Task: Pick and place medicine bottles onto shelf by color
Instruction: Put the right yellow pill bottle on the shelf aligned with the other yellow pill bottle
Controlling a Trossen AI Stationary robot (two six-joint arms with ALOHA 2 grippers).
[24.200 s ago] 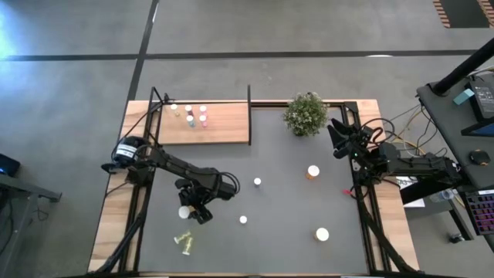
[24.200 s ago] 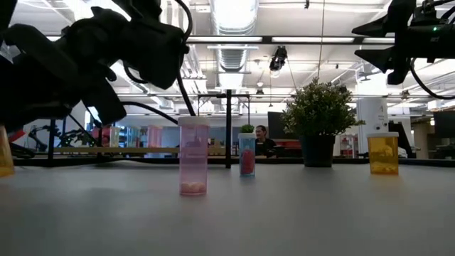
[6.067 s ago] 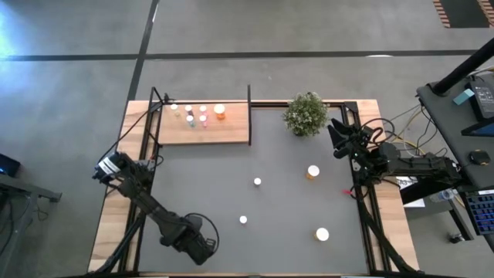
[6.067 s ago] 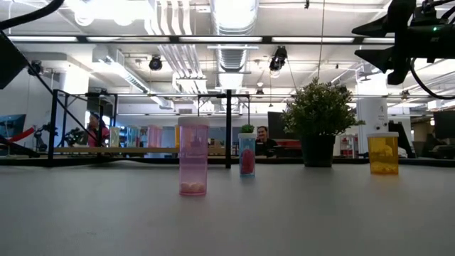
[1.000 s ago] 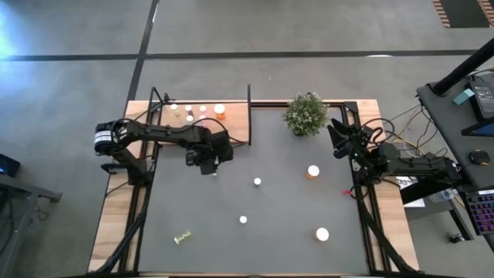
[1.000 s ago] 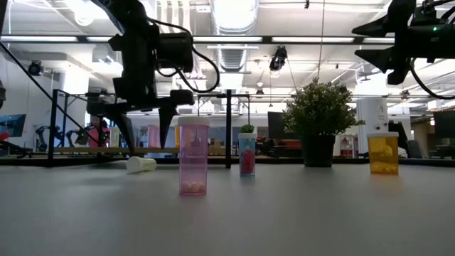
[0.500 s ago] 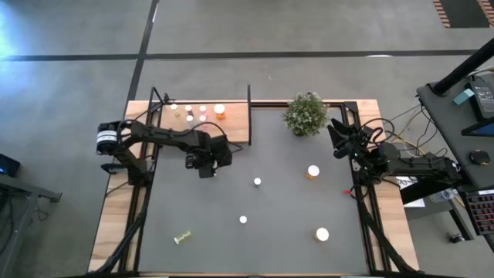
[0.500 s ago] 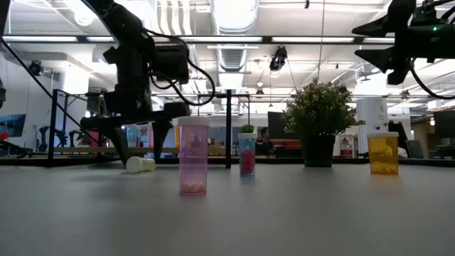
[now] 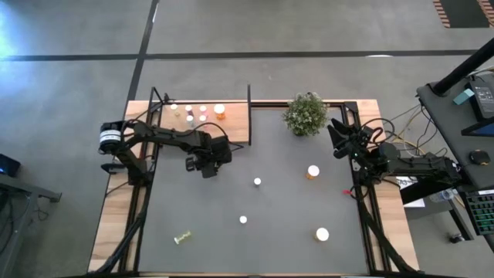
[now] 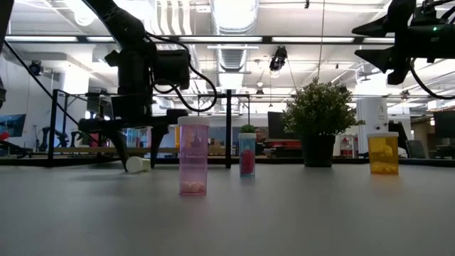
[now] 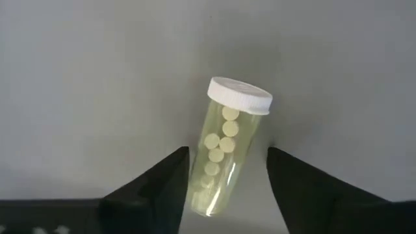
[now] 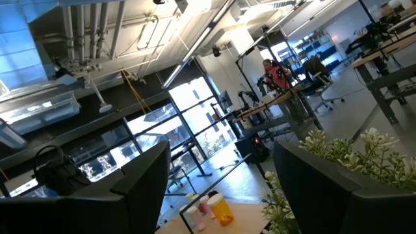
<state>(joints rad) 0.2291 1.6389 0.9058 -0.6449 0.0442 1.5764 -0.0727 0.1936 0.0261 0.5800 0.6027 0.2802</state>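
Observation:
A yellow-green medicine bottle [image 11: 221, 156] with a white cap [image 11: 239, 96] lies on its side on the dark tabletop, a little in front of the shelf [image 9: 228, 130]. My left gripper [image 11: 227, 151] points down over it, open, with one finger on each side of the bottle's body and a narrow gap on each side. In the low view the fingers [image 10: 119, 146] reach almost to the table beside the bottle [image 10: 138, 165]. Several bottles [image 9: 202, 114] stand on the shelf. My right gripper [image 12: 221, 195] waits open at the right edge.
Loose bottles stand on the table: a pink one [image 10: 193, 156], a smaller one [image 10: 247, 154], an orange one [image 9: 312, 171] and another [image 9: 322, 234]. A small yellow-green thing [image 9: 183, 238] lies near the front left. A potted plant [image 9: 306, 113] stands at the back.
My left gripper has come down over the lying yellow-green bottle, and its fingers have drawn closer together on either side of it. The bottle has moved from the front left to just in front of the shelf.

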